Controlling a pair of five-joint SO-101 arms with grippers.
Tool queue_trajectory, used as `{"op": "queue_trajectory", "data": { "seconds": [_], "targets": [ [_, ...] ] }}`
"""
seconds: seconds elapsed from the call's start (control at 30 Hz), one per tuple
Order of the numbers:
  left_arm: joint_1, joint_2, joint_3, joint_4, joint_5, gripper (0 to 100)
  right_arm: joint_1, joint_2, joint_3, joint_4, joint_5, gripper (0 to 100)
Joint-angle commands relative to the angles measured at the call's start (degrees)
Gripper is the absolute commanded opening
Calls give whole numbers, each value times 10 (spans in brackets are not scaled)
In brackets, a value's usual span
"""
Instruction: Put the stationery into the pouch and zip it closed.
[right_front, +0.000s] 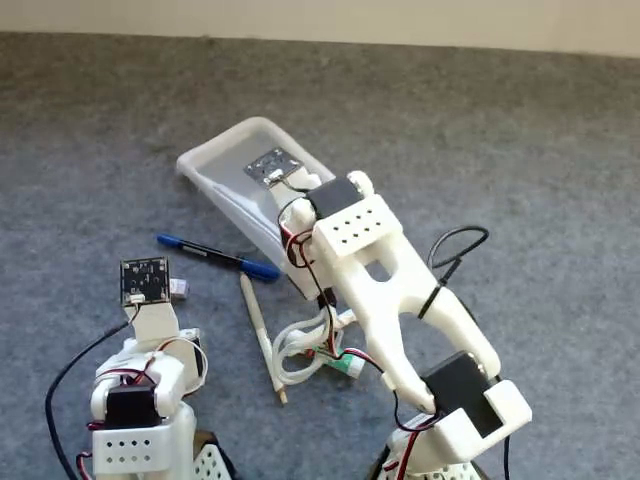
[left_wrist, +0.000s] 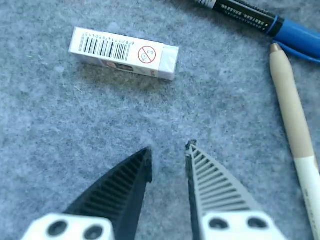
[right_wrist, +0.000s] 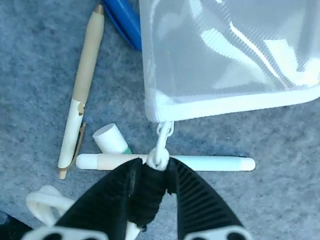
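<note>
Glossy translucent mesh pouch (right_wrist: 225, 55) lies on matt, fuzzy grey felt (left_wrist: 60, 130).

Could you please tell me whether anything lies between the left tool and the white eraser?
Nothing visible does: only bare grey felt separates the open left tool from the white rectangular eraser; the beige pen lies aside.

Left gripper (left_wrist: 169, 148) points down with fingers apart; right gripper (right_wrist: 154, 161) pinched closed

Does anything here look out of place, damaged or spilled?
Nothing looks damaged or spilled. The one odd point: the right gripper pinches the zipper pull of the pouch, while the blue pen, beige pen and eraser lie outside on the carpet.
</note>
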Motion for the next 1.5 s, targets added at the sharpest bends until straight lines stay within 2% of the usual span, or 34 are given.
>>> {"op": "queue_trajectory", "data": {
  "seconds": [0.0, 0.87, 1.07, 1.47],
  "targets": [
    [-5, -4, 13, 2, 4, 115, 9, -29, -26, 0, 10, 5],
    [-5, -4, 13, 2, 4, 115, -11, -204, -27, -104, 10, 5],
    [-5, -4, 13, 2, 4, 115, -44, -225, -27, -106, 10, 5],
    [-2, -4, 13, 2, 5, 115, -44, -227, -29, -106, 5, 5]
  ]
}}
